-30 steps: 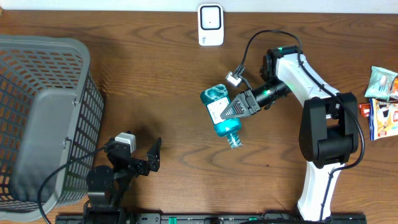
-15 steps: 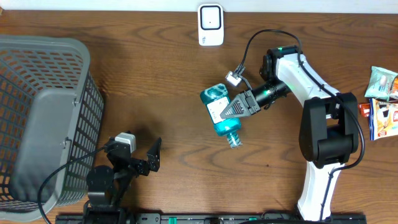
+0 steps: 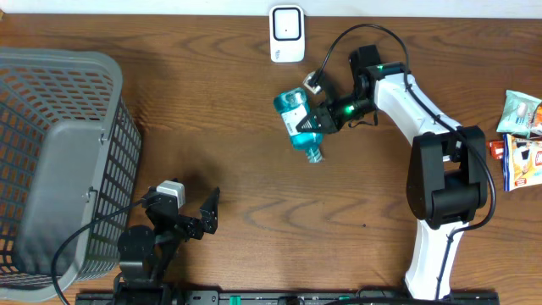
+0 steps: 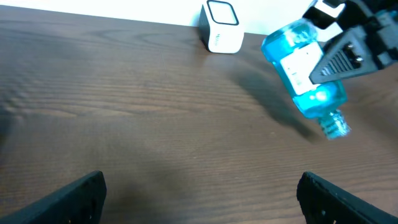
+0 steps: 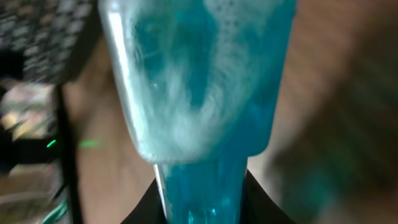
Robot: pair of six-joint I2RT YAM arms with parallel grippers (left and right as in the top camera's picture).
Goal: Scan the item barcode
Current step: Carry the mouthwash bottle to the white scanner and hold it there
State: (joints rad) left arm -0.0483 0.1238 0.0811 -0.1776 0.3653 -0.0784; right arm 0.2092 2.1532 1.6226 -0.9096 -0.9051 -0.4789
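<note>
Right gripper [image 3: 320, 120] clamps the blue bottle [image 3: 296, 117], which is tilted and lifted just below the scanner [image 3: 287, 34], cap end pointing away from it. Left gripper [image 3: 196, 219] jaws wide open, holding nothing, well below-left of scanner. 1 basket [image 3: 51, 58] far left of scanner.

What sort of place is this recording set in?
Likely a mock shop checkout: a white scanner, a grey basket, and a blue bottle held near the scanner.
</note>
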